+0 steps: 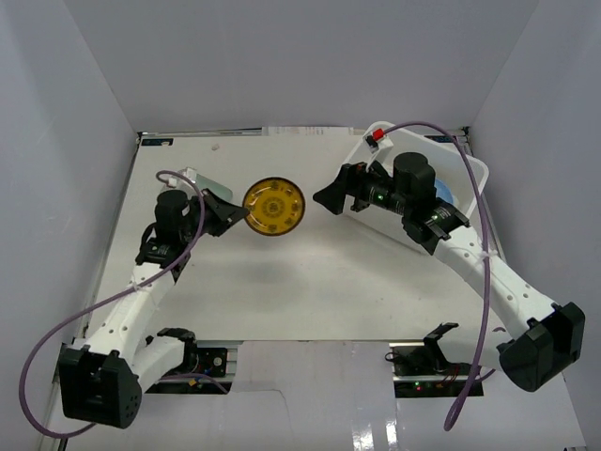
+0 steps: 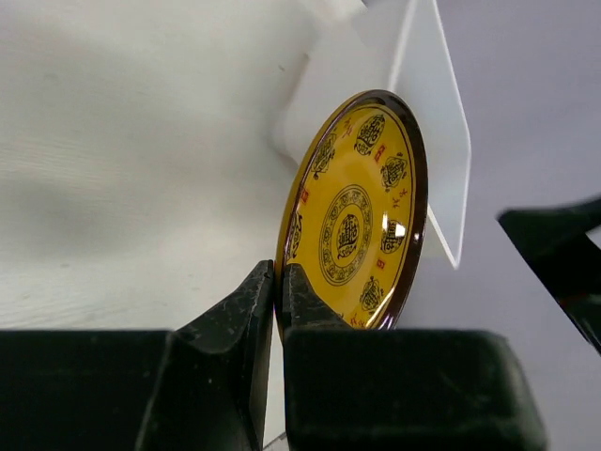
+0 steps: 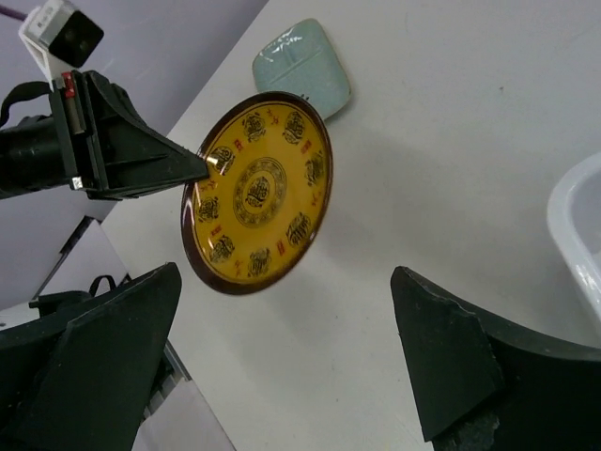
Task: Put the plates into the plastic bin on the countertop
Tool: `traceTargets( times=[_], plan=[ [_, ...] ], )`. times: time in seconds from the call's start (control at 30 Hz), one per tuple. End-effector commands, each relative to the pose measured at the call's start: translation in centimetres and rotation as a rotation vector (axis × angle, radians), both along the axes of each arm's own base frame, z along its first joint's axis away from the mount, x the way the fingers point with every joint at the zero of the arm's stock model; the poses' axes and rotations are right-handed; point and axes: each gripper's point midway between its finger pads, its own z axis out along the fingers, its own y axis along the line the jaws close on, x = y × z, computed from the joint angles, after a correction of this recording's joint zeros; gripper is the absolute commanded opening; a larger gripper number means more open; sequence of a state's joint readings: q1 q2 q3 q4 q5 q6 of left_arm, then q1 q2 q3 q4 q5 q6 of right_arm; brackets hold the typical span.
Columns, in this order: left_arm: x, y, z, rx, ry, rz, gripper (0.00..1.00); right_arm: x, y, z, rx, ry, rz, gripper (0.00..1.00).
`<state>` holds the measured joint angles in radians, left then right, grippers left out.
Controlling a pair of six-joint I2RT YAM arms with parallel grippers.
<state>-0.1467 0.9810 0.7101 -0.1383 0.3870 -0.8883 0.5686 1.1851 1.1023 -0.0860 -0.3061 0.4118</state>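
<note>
One white bench (image 1: 310, 282) carries one white bin (image 1: 479, 171) at its far right corner; inside it, only a blue edge (image 1: 448, 194) shows past the right arm. Two plates are outside it. One gold plate (image 1: 273, 207) is over mid-bench, its rim pinched in the narrow left end effector (image 1: 230, 209). One mint plate (image 3: 302, 68) lies flat by the left arm. The right end effector (image 1: 336, 188) gapes wide, empty, near the gold plate
</note>
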Motion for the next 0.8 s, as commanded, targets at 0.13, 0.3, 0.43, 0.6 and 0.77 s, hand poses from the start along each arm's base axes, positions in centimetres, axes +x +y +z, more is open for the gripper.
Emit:
traceTargets(
  times=[0.13,0.3,0.43,0.6,0.77],
  plan=[
    [-0.7,-7.8,5.0,-0.077,-0.207,-0.264,0.00,0.2,0.7,-2.5,-0.049,0.056,0.041,1.00],
    [-1.1,-9.2,5.6,-0.113,-0.245,-0.321,0.00,1.1,-0.5,-4.1,-0.085,0.061,-0.043,0.80],
    [-1.4,-9.5,6.8,-0.137,-0.289,-0.350,0.00,1.3,-0.4,-4.9,-0.098,0.081,-0.046,0.45],
    [0.6,-8.6,5.7,-0.055,-0.231,-0.261,0.27,2.6,-1.9,-3.4,-0.069,0.049,-0.166,0.08],
    [4.3,-2.6,1.0,0.210,-0.071,0.066,0.93,6.5,-7.8,-0.2,-0.012,0.008,-0.362,0.08]
  ],
)
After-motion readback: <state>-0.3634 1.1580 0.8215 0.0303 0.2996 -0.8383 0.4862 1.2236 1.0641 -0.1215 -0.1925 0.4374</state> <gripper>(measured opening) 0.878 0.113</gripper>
